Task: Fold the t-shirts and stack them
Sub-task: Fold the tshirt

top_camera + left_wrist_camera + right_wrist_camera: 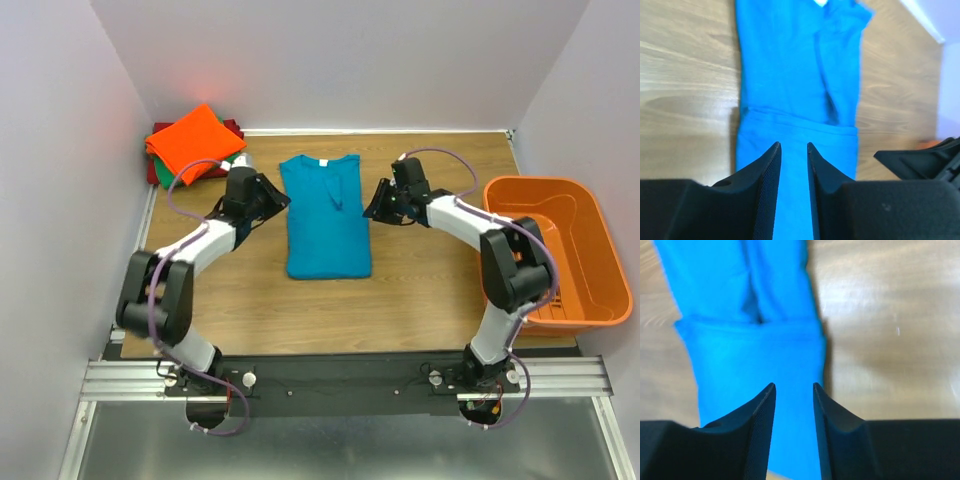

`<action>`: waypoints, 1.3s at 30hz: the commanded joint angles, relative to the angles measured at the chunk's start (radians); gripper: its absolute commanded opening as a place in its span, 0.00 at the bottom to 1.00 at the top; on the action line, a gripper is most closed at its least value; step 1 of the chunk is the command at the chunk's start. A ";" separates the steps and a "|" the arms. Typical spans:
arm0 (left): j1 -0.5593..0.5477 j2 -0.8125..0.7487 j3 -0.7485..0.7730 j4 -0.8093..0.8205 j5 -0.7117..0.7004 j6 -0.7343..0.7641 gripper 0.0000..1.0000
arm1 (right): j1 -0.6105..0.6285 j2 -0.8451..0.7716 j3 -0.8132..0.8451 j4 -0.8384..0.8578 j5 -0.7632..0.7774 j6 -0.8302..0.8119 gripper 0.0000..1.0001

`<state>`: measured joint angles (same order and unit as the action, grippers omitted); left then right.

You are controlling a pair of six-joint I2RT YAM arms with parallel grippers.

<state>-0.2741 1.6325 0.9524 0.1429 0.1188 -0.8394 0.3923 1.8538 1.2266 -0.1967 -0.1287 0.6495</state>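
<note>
Now I see the teal-blue t-shirt [325, 215] lying flat, lengthwise-folded, on the table [430, 290] between my arms. The left gripper [280, 198] and right gripper [372, 208] flank its sides just beside it, jaws narrowly parted, holding nothing.

matt soft cloth teal t-shirt [326, 215] — smooth wood-grain table [420, 290] — glossy plastic basket [560, 250].

Orange basket [536, 184] beside wooden table [420, 300]

R tool [793, 386] fingers slightly apart, empty, over folded teal shirt [752, 357] on wood table [890, 340].
</note>
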 commanded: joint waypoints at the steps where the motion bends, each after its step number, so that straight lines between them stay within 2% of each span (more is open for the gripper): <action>1: -0.002 -0.180 -0.165 -0.094 -0.091 0.010 0.36 | -0.003 -0.137 -0.129 -0.021 -0.073 -0.010 0.45; 4: -0.011 -0.288 -0.288 -0.098 -0.110 0.023 0.36 | 0.019 -0.215 -0.225 -0.015 -0.112 0.009 0.47; 7: -0.025 -0.386 -0.400 -0.108 -0.136 0.016 0.38 | 0.045 -0.293 -0.395 0.031 -0.138 0.042 0.47; 13: -0.077 -0.511 -0.536 -0.117 -0.137 -0.021 0.42 | 0.056 -0.409 -0.570 0.109 -0.172 0.130 0.47; 18: -0.145 -0.528 -0.583 -0.072 -0.127 -0.043 0.47 | 0.057 -0.432 -0.650 0.181 -0.198 0.185 0.48; 22: -0.168 -0.527 -0.619 -0.013 -0.123 -0.053 0.48 | 0.057 -0.421 -0.673 0.241 -0.207 0.216 0.47; 30: -0.171 -0.491 -0.665 0.112 -0.061 -0.058 0.48 | 0.057 -0.409 -0.720 0.348 -0.206 0.283 0.47; 39: -0.171 -0.421 -0.673 0.184 -0.067 -0.067 0.48 | 0.057 -0.363 -0.782 0.456 -0.216 0.343 0.47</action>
<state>-0.4408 1.1900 0.2920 0.2577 0.0429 -0.8925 0.4450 1.4658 0.4839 0.1917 -0.3347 0.9520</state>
